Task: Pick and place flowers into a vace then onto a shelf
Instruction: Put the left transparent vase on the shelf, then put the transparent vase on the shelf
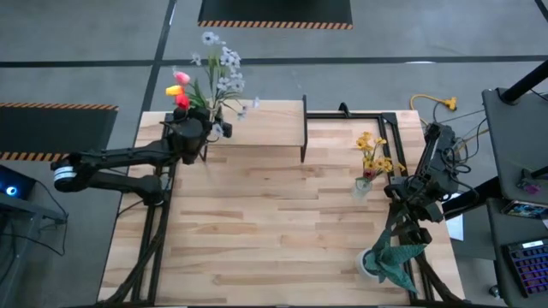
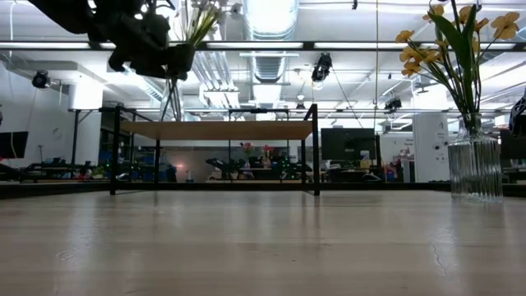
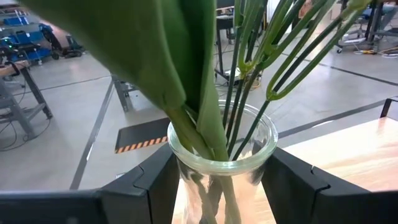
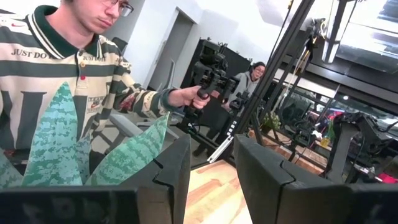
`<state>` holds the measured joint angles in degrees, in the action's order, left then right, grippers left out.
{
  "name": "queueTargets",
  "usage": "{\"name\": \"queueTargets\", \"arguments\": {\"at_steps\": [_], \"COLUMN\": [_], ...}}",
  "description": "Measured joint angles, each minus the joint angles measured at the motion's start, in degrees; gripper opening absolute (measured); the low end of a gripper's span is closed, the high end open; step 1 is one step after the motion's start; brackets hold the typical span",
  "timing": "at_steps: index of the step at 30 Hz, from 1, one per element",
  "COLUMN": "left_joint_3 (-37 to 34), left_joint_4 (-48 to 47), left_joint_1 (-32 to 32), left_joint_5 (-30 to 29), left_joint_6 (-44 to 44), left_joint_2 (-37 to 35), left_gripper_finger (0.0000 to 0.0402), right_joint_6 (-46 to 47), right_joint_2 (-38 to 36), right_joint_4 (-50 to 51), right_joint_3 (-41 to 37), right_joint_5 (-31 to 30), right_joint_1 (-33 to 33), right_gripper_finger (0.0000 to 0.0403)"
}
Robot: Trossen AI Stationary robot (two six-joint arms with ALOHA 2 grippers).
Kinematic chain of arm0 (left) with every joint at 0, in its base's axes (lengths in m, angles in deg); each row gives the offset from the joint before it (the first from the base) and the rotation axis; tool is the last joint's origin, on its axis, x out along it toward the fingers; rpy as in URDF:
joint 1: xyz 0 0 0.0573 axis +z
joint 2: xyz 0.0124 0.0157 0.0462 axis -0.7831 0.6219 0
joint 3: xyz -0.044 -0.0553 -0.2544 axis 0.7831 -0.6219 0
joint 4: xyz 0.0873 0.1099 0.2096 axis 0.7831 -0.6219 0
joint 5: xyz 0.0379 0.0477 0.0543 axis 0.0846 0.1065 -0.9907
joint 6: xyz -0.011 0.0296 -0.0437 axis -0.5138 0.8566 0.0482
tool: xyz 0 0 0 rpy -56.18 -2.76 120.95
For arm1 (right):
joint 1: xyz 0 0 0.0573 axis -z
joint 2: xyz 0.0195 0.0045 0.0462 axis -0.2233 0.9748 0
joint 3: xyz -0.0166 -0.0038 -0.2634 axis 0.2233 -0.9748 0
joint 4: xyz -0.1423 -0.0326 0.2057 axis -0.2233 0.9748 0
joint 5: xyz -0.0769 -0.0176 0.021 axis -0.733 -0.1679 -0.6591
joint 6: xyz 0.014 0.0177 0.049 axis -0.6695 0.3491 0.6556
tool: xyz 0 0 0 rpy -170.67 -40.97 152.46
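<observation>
A clear glass vase (image 3: 221, 155) holds flowers (image 1: 214, 81): red, pink and yellow tulips and a spray of pale blossoms. My left gripper (image 1: 199, 137) is part open around this vase at the table's far left, above the left end of the shelf (image 2: 218, 130), a low wooden board on thin black legs. My right gripper (image 1: 402, 190) waits mostly shut at the table's right edge with nothing between its fingers (image 4: 174, 180). My left gripper straddles the vase's glass wall (image 3: 183, 180) just below the rim, one finger (image 3: 152, 186) on either side. The fingers come in level from the table's left side. The vase stands upright between them, on the shelf board, with the stems rising out of it.
A second ribbed glass vase (image 2: 475, 164) with yellow flowers (image 1: 374, 154) stands at the table's right. A green spiky-leaved potted plant (image 1: 385, 261) sits near the right front corner. Beyond the table a person (image 4: 68, 68) holds a hand-held device.
</observation>
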<state>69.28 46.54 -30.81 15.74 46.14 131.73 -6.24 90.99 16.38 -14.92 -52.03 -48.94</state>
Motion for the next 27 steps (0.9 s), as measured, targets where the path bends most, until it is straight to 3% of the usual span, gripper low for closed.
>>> {"name": "queueTargets", "arguments": {"at_steps": [13,27], "left_joint_3": [0.0,0.0], "left_joint_4": [-0.2,-1.4], "left_joint_1": [0.0,-0.1], "left_joint_5": [0.0,-0.1], "left_joint_6": [-1.0,2.7], "left_joint_2": [0.0,-0.4], "left_gripper_finger": [0.0188,0.0317], "right_joint_6": [0.2,0.3], "right_joint_2": [0.0,0.0], "right_joint_4": [0.0,0.0], "right_joint_3": [0.0,0.0], "right_joint_5": [-0.4,-0.4], "right_joint_1": [0.0,0.0], "right_gripper_finger": [0.0114,0.0114]}}
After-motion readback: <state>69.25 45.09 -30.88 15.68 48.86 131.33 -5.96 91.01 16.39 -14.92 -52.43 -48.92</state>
